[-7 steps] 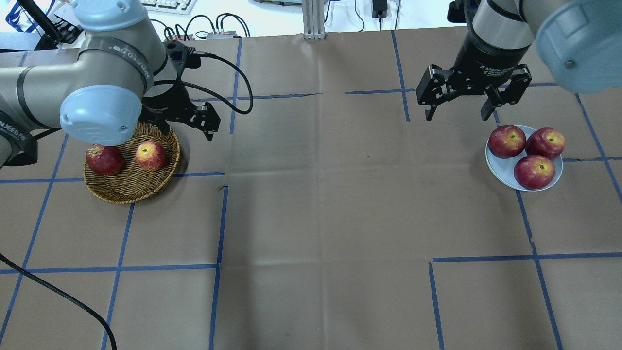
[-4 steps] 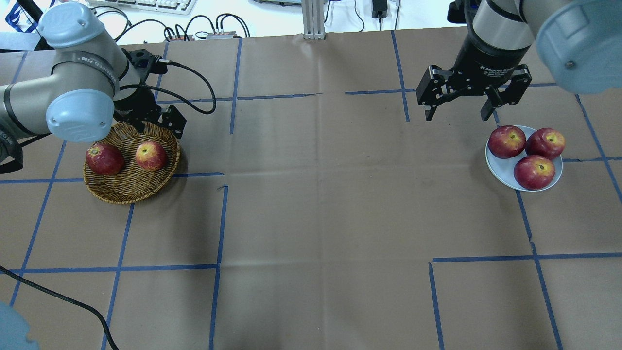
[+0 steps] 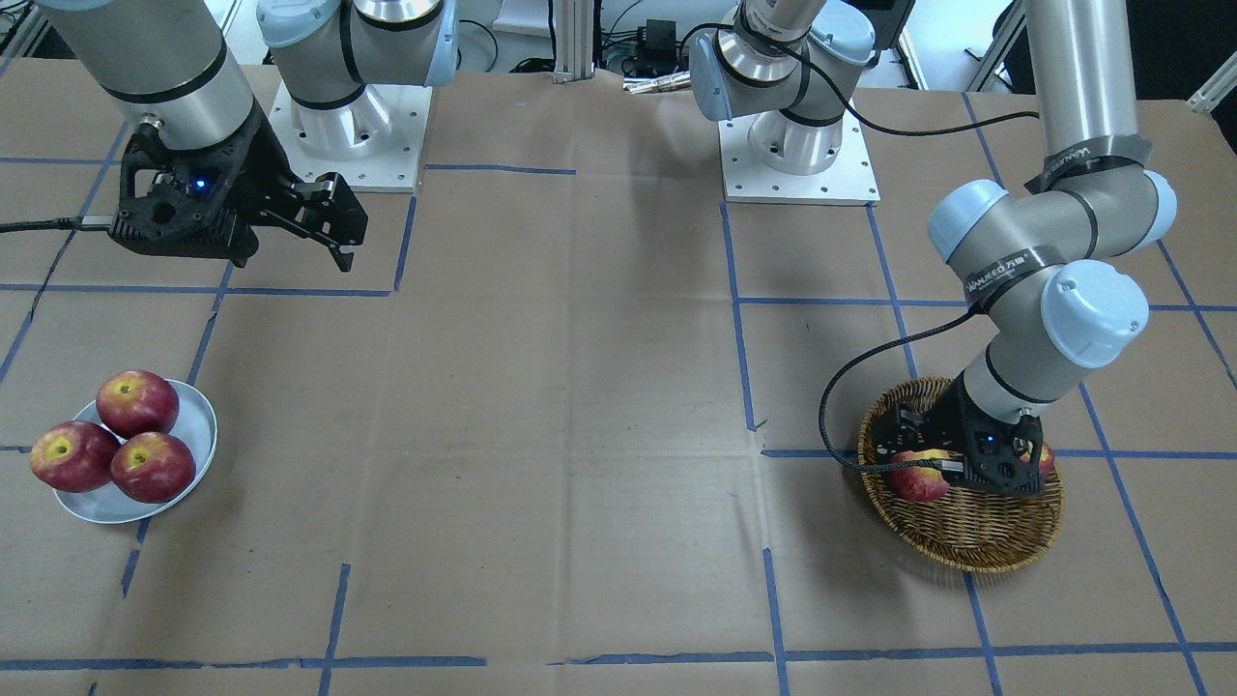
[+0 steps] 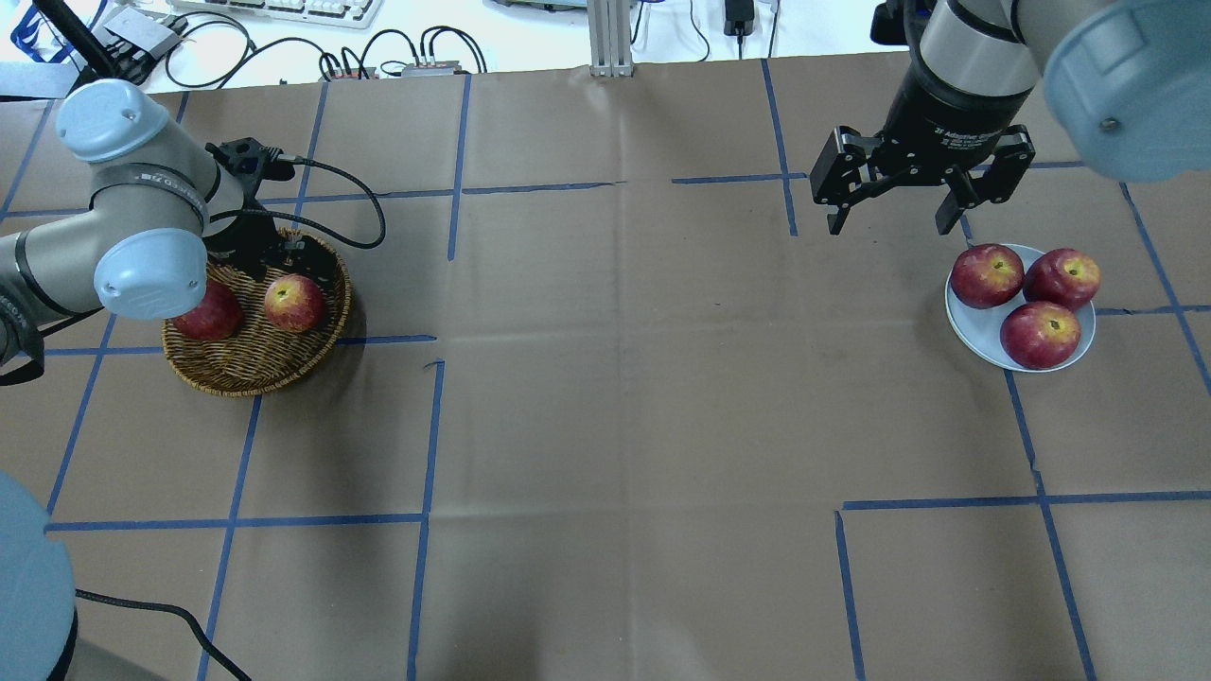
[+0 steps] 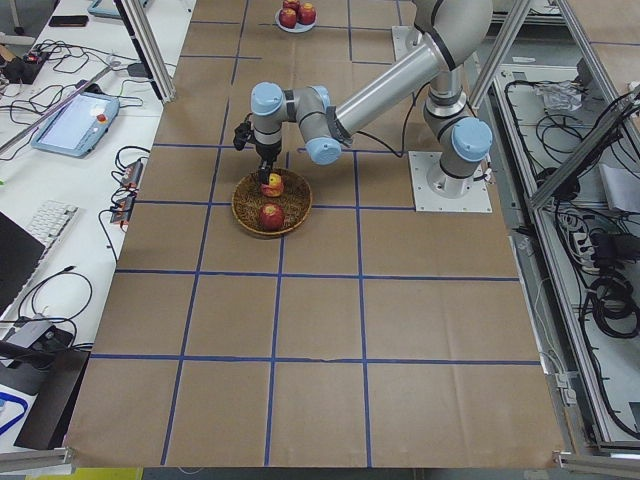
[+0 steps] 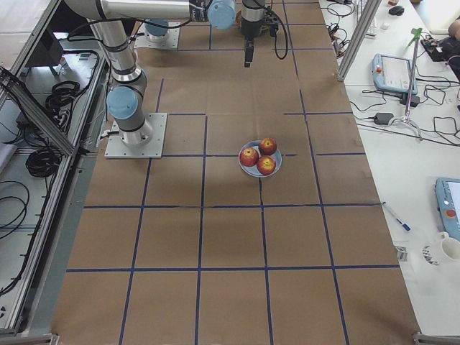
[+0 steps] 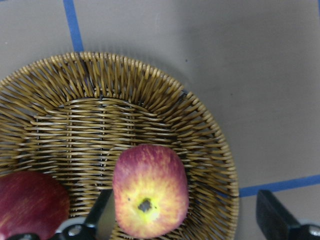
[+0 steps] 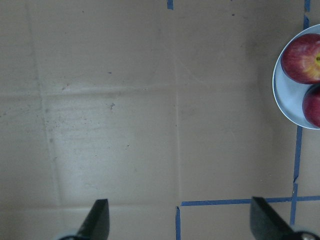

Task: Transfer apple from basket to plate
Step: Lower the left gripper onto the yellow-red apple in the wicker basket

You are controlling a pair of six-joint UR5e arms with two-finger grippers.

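The brown paper-covered tabletop (image 4: 624,397) is marked into squares by blue tape lines (image 4: 423,445). The left arm (image 4: 123,241) bends down steeply over the tabletop's left part, its wrist low above the basket. The right arm (image 4: 974,66) hangs above the far right part, short of the plate.

The wicker basket (image 4: 255,369) sits on the left of the tabletop with two apples inside. The white-grey plate (image 4: 973,326) sits well apart from it on the right, carrying three dark red apples (image 4: 987,275) that touch one another.

The right pincer (image 4: 889,227) hovers above bare tabletop just beside the plate's far edge. Its fingers are spread wide with nothing between them; in the right wrist view the plate shows only at the right border.

The left pincer (image 7: 183,196) is just above the basket, fingers apart and not clamped on anything. In the left wrist view one finger (image 7: 100,207) is over the gap between the two apples, close beside the lighter one. The other finger (image 7: 272,215) is well clear of the fruit, out past the basket's rim.

The apple (image 4: 294,303), light red with a yellow-orange blush around its stem dimple, lies in the basket on its right side, below the spread fingers. The darker red apple (image 4: 213,317) lies just beside it on the left, partly hidden by the arm's blue joint cap in the overhead view.
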